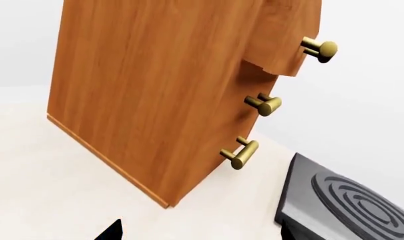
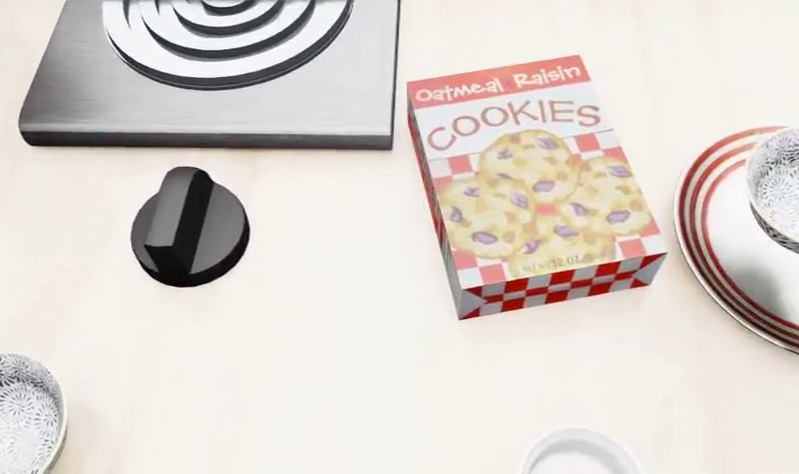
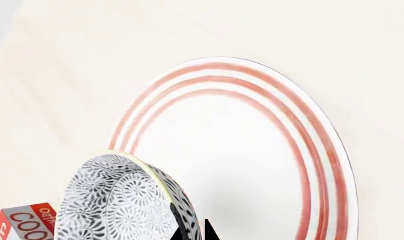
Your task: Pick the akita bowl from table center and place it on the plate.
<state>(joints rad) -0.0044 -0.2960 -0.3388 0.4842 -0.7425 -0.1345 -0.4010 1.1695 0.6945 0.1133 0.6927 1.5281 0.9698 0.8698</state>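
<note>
Right gripper [image 3: 192,231] is seen only as dark fingertips at the akita bowl [image 3: 118,202] rim; a pinch looks likely, but spread or closed cannot be told. The bowl is held tilted over the plate [image 3: 255,150], contact unclear. Transport is judged done; lowering, release and retreat remain. Left gripper is seen only as dark fingertips, holding nothing.
</note>
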